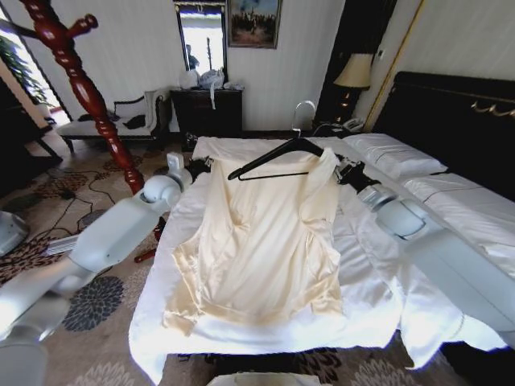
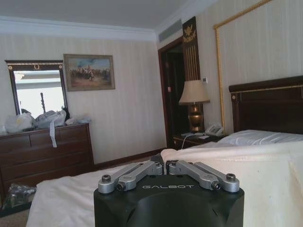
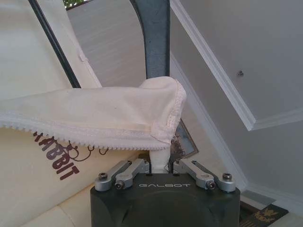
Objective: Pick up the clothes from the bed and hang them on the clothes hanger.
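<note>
While clamped shut, right end effector (image 3: 160, 165) pinches the clothes (image 3: 94, 113).

Setting: a furnished bedroom, hotel-like; wide bed (image 1: 265, 330) with white bedding against a black headboard (image 1: 451, 104); bedside lamp (image 1: 352, 74) and telephone (image 2: 215, 129) near the bed's head corner; dark wooden dresser (image 2: 45, 151) with mirror (image 1: 201, 36) and framed painting (image 2: 89, 72) on striped wallpaper; patterned floral carpet (image 1: 96, 301); bench sofa (image 1: 113, 121); dark-red turned-wood coat stand (image 1: 88, 96).
</note>
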Robot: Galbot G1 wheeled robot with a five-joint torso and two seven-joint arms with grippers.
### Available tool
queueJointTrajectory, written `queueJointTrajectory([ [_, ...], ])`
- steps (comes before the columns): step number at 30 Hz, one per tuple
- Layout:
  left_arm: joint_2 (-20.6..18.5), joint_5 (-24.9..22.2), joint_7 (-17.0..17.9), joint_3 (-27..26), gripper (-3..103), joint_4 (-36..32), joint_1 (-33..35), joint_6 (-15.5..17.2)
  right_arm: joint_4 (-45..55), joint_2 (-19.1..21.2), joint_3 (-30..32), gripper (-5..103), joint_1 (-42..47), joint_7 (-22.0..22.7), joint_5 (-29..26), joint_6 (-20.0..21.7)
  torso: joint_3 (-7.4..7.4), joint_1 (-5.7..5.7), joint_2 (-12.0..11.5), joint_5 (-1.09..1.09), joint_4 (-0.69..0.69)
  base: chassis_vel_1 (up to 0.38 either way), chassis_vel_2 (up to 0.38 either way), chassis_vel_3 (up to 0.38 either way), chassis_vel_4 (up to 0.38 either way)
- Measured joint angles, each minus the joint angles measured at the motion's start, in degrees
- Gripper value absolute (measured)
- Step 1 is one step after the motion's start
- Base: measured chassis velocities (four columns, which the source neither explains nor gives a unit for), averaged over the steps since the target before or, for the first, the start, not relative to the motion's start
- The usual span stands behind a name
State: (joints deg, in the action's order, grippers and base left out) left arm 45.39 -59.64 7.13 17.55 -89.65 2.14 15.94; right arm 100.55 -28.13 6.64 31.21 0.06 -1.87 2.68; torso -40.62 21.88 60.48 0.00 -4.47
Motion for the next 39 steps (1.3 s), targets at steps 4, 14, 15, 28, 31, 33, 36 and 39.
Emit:
queueJointTrajectory([
  [4,-1.31,-3.90,1.91,-0.44,1,-1.61,-3.32,1.39,-0.43,1.01,0.02,16,-1.71,-0.35,-0.59,-0.65,0.00,0.00,0.00,-0.01,0.01,0.000,0.000,0.000,0.000],
  [14,-3.81,-11.25,6.25,2.31,1,-4.45,-10.27,5.63,-1.36,-0.23,-0.19,16,-2.75,-0.91,-0.70,-1.17,0.00,0.00,0.00,-0.01,0.01,0.000,0.000,0.000,0.000],
  [15,-3.84,-11.49,7.52,2.26,1,-6.15,-9.39,6.51,-1.36,-1.22,-0.51,16,-1.76,-0.69,-0.19,-0.70,0.00,0.00,0.00,0.01,0.01,0.000,0.000,0.000,0.000],
  [28,-7.65,-17.12,12.13,-2.61,1,-19.26,-4.29,11.29,-7.87,-6.02,-4.07,16,0.61,0.00,6.27,0.96,0.00,0.00,0.00,0.00,0.02,0.000,0.000,0.000,0.000],
  [31,-8.63,-17.82,12.21,-4.45,1,-21.13,-2.76,11.45,-9.54,-6.94,-5.22,16,0.04,0.09,7.11,1.40,0.00,0.00,0.00,-0.01,0.02,0.000,0.000,0.000,0.000],
  [33,-8.90,-17.95,12.13,-4.87,1,-21.45,-2.50,11.47,-9.96,-7.13,-5.44,16,-0.02,0.14,7.33,1.41,0.00,0.00,0.00,-0.01,0.02,0.000,0.000,0.000,0.000],
  [36,-10.69,-18.84,11.56,-7.49,1,-22.73,-0.88,11.49,-11.28,-7.17,-5.66,16,-0.05,0.28,8.62,1.38,0.00,0.01,0.00,0.00,0.00,0.000,0.000,0.000,0.000],
  [39,-11.43,-19.48,11.51,-8.75,1,-23.59,0.08,11.56,-11.44,-6.98,-5.67,16,0.13,0.30,9.42,1.49,0.00,0.00,0.00,-0.01,0.03,0.000,0.000,0.000,0.000],
])
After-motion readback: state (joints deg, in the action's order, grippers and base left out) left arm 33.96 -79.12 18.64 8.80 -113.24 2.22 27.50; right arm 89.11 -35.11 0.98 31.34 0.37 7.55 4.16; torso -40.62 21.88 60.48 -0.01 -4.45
